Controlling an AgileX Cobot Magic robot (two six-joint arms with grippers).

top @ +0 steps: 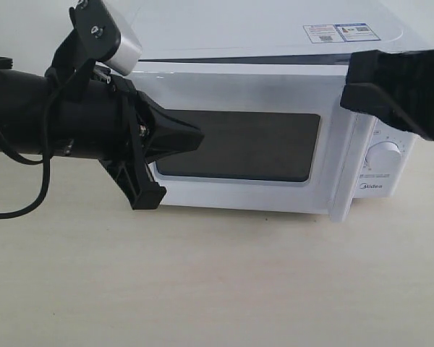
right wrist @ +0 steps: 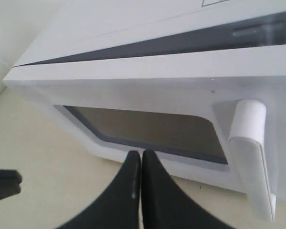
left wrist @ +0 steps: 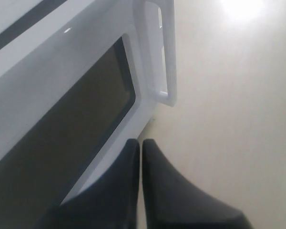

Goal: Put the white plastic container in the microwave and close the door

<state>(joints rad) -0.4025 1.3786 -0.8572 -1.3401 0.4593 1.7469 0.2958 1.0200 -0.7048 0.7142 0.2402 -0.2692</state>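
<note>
Since the door (top: 239, 90) is swung almost flat against the microwave (top: 260, 36), I'd say this one is nearly wrapped up. There's a dark strip along the top of the door in the exterior and right wrist views, wider toward the handle (top: 345, 189) on the right; my read is it's not latched yet and needs one last push.

The white plastic container is nowhere in sight, not on the table (top: 202, 289) and not in either end effector; I'm guessing it's inside, but the dark mesh window (top: 246, 148) hides whatever's in there, so can't confirm.

Left end effector (top: 194, 137) is in front of the left part of the window, fingers pressed together with nothing between them; it's right up close to the door, but whether the tip actually touches I can't tell. Right end effector (right wrist: 141, 155) is also pinched closed and empty, up near the top right corner of the microwave, above the dial (top: 385, 155); it isn't on anything.

What's left, as far as I can judge: nudge the handle side home till that top gap goes. A push from the left tip, near what I take to be the hinge side, would have poor leverage; the handle side looks the better spot.
</note>
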